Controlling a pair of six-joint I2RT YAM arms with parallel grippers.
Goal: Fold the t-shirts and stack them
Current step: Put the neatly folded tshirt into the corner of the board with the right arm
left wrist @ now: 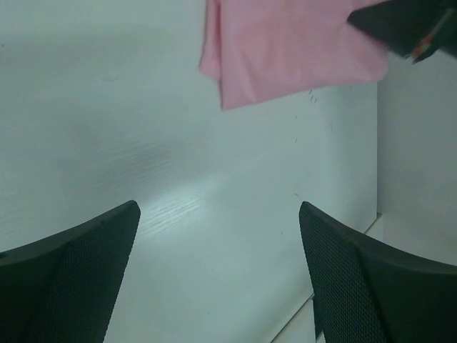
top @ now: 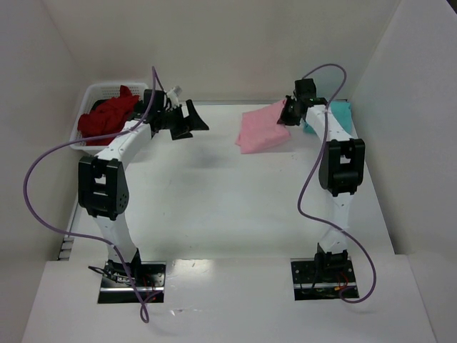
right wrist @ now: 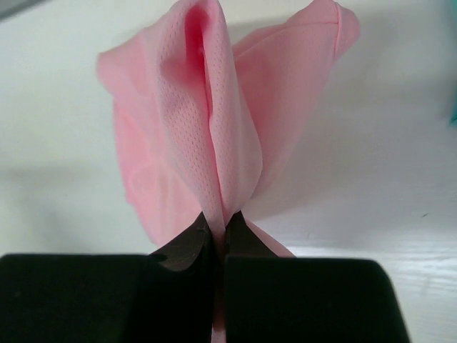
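Grip of the right gripper [right wrist: 218,239]: pressed together on a bunched fold of the light pink t-shirt [right wrist: 207,128]. In the right wrist view the cloth rises from the tips in two soft lobes.
Light pink t-shirt, place: on the far right part of the table [top: 214,200], well apart from the basket. Most of it lies flat, and its right edge is gathered up at the pinch.
Left gripper [left wrist: 219,214]: spread wide with nothing between its fingers [left wrist: 71,279], over bare table just right of the basket.
Teal t-shirt [top: 341,111]: at the far right corner, mostly hidden behind the right arm. Only a patch shows from above, and a sliver at the right edge of the right wrist view.
Dark red t-shirts [top: 107,120]: heaped in the white lattice basket [top: 94,91] at the far left. The left arm covers the heap's right side, and how many lie there cannot be told.
Cut off: in the left wrist view the pink shirt runs out of the top of the picture, and the right gripper shows only as a dark corner.
Hard to make out: whether the flat part of the pink shirt is neatly folded or merely doubled over.
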